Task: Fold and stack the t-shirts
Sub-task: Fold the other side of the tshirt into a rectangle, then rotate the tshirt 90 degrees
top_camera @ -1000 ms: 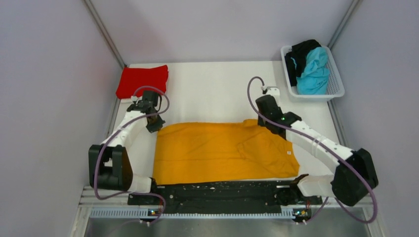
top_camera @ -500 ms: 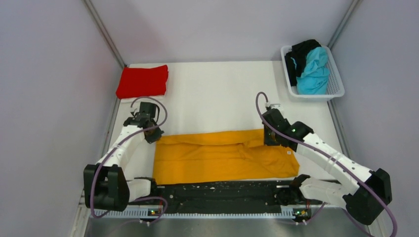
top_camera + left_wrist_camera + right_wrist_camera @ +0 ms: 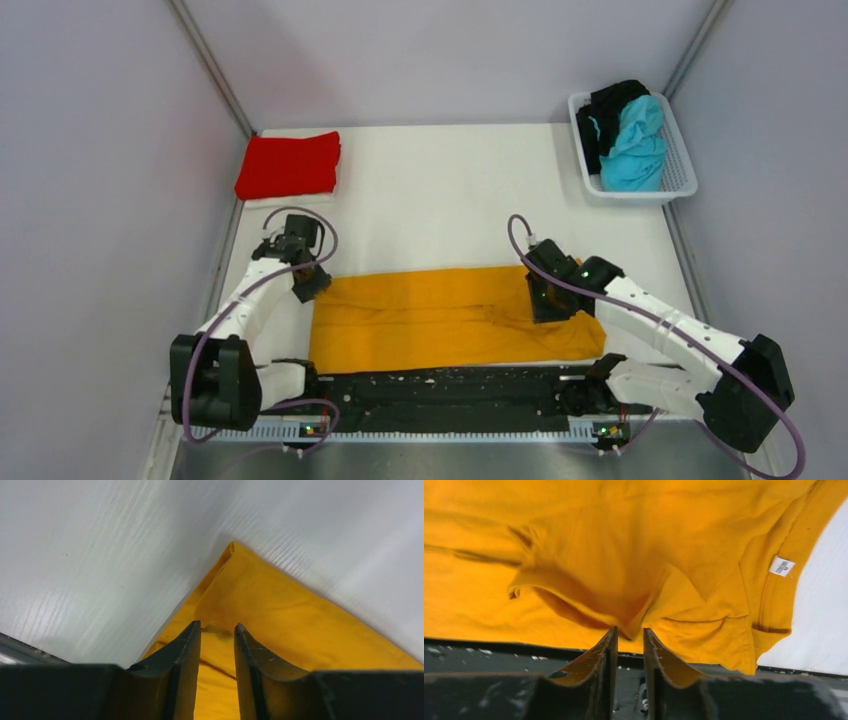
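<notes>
"White laminate table [image 3: 440, 190], and that orange-yellow cotton t-shirt [image 3: 430, 320] takes up most of its near half. It's folded into a long band lying just beyond the black rail [image 3: 440, 385] at the arms' bases."

"And the other shirts?"

"The white plastic mesh basket [image 3: 640, 196] at the far right corner holds a crumpled turquoise t-shirt [image 3: 635, 145] with a black t-shirt [image 3: 610, 105] beside it. A folded red t-shirt [image 3: 288, 165] lies at the far left corner, just beyond the left arm's gripper."

"Where are the grippers?"

"The left gripper [image 3: 217, 625] is down at the band's far left corner. Its black fingers are a little apart, with cloth showing in the gap beneath them. The right gripper [image 3: 629, 630] sits over the right part, near the collar, and a raised fold of cloth meets its tips. Those fingers stand slightly apart too, but I can't tell whether they pinch that fold."

"Anything smaller?"

"A small white label [image 3: 783, 566] inside the neckline, near the right gripper's tips."
</notes>
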Robot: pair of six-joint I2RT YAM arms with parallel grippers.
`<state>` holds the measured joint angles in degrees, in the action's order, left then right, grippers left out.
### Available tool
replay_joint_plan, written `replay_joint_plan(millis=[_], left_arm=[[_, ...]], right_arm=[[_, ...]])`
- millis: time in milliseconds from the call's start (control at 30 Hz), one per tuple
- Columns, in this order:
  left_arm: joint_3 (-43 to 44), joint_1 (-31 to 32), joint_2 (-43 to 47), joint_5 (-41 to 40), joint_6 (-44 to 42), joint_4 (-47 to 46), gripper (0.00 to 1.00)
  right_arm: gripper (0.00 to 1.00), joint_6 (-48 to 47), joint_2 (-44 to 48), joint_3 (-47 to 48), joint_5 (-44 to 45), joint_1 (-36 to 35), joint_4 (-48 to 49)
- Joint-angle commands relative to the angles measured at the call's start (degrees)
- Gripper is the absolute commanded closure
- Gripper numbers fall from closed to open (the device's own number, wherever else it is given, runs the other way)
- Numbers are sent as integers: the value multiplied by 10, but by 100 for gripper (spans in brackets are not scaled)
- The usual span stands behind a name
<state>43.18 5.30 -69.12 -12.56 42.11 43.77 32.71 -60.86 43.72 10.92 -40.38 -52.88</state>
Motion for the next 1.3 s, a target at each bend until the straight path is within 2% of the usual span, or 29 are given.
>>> replay_joint_plan(millis=[0,67,133,167,200,300,400,500,667,767,933,1133,1267], left_arm=[[3,1,25,-25,22,42,57],[16,1,40,-34,33,73,40],[34,1,60,-41,39,94,4],[43,1,70,-38,37,93,2],[50,1,79,-26,29,82,1],[53,1,88,48,2,15,1],[52,5,58,116,-13,-41,1],[59,25,12,123,-17,-55,1],[56,64,-59,149,-20,-71,1],[45,77,-85,159,-17,-78,1],[12,84,-113,169,-17,-88,1],[9,85,-138,183,-13,-101,1],[1,95,-135,183,20,-123,1]], right_arm=[[63,-7,15,-17,-86,-10,-6],[45,-13,38,-16,-125,-10,-9],[20,-26,61,-3,-148,-10,-10],[7,-30,69,5,-146,-10,-9],[2,-30,71,12,-134,-10,-6],[1,-22,53,30,-68,-10,18],[1,-13,22,32,-38,-7,77],[1,21,-13,8,-27,12,108],[1,90,-27,-86,-99,92,138],[1,114,-7,-135,-124,98,169],[1,146,-20,-182,-104,107,260],[1,80,-94,-125,-33,153,327],[1,38,-157,-53,-51,202,389]])
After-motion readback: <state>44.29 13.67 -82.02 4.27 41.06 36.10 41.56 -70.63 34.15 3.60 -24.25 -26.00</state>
